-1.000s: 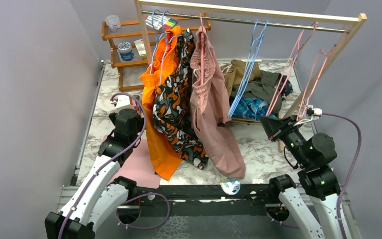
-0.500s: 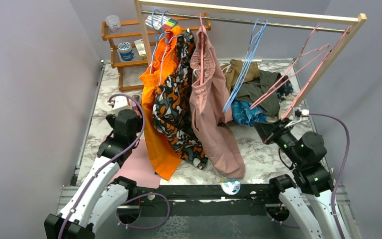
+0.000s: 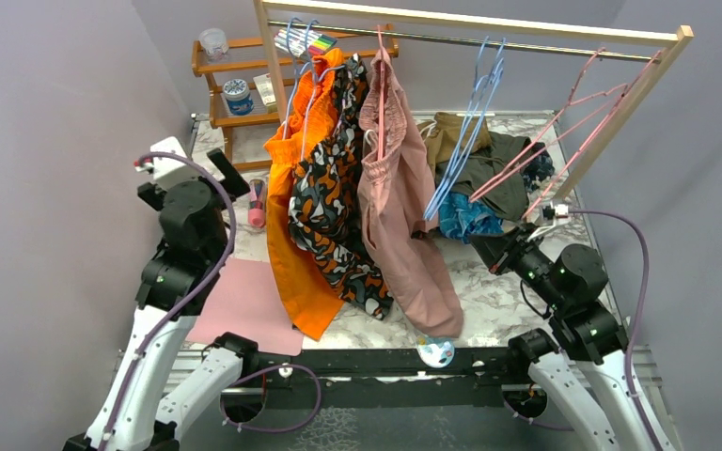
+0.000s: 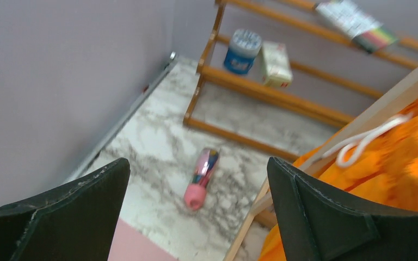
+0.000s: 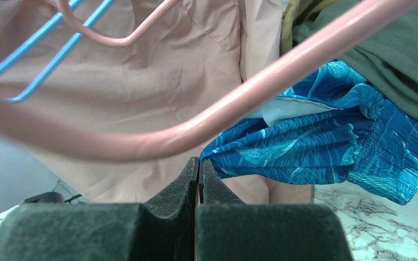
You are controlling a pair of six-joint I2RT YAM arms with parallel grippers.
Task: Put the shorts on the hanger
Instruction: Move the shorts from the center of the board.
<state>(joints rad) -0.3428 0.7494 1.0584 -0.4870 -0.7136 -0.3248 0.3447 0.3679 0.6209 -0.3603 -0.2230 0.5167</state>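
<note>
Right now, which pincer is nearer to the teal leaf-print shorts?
Right. The right pincer sits shut just in front of the shorts, with the pink hanger crossing above its tips. The left pincer is open far across the table, by the wooden shelf.

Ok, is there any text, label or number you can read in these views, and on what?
No text can be read.
Blue tub on the wooden shelf: lid print too blurred.
Small box beside it: print too blurred.
Striped pack higher up: print too blurred.
</note>
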